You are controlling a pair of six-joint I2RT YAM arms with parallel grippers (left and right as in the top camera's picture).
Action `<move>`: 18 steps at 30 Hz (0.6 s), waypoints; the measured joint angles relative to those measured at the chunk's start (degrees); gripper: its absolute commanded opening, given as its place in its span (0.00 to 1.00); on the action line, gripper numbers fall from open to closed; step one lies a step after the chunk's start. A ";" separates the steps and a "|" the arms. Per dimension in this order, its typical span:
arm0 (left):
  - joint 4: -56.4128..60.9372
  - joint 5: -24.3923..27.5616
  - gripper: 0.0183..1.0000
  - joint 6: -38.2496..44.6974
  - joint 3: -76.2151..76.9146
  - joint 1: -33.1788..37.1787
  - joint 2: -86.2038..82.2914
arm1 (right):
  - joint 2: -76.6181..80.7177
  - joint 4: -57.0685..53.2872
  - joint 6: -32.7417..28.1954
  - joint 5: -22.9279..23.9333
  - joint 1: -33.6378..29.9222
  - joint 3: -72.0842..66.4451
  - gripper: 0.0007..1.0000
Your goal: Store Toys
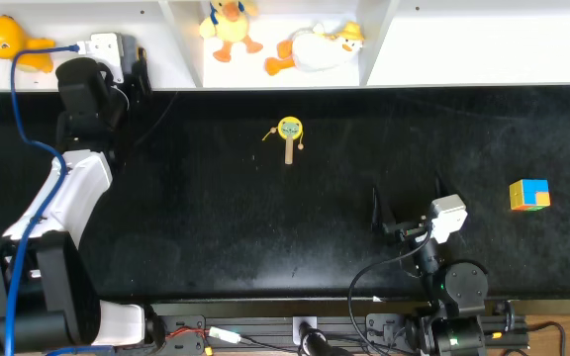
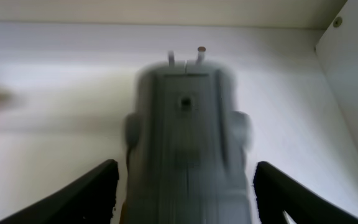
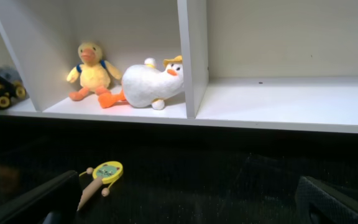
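Taking the table's point(image 1: 216, 227) middle as the dial, with twelve toward the shelf point(image 1: 463, 44), the right gripper point(image 1: 408, 198) is hanging at three o'clock, nearest the arm bases. Its fingers point(image 3: 36, 199) are standing wide apart with nothing between them. At three o'clock, close to the table's edge and well apart from that gripper, a cube point(image 1: 529, 195) is sitting on the black surface. Farther up, at twelve o'clock and short of the shelf, a rattle point(image 1: 290, 133) is lying flat with its handle pointing back toward the bases. Beyond it, in the shelf's middle bay, a duck point(image 1: 231, 25) is sitting upright. A goose point(image 1: 320, 44) is lying just beside the duck, at the duck's three o'clock, against the bay's divider. At ten o'clock the left gripper point(image 1: 139, 67) is reaching into the left bay. Its fingers point(image 2: 98, 186) are opening on both sides of a blurred grey toy point(image 2: 185, 124), letting it go above the bay's white floor. At the gripper's nine o'clock, an orange duck point(image 1: 8, 40) is resting in the same bay.
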 measured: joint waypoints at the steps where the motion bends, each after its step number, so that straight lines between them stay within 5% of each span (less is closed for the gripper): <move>1: 0.00 0.02 0.80 0.11 0.00 -0.02 0.04 | 0.00 0.00 0.00 0.02 0.00 0.00 0.99; 18: -0.98 0.46 0.98 0.02 0.00 -0.02 -0.15 | 0.00 0.00 -0.02 0.02 0.00 0.00 1.00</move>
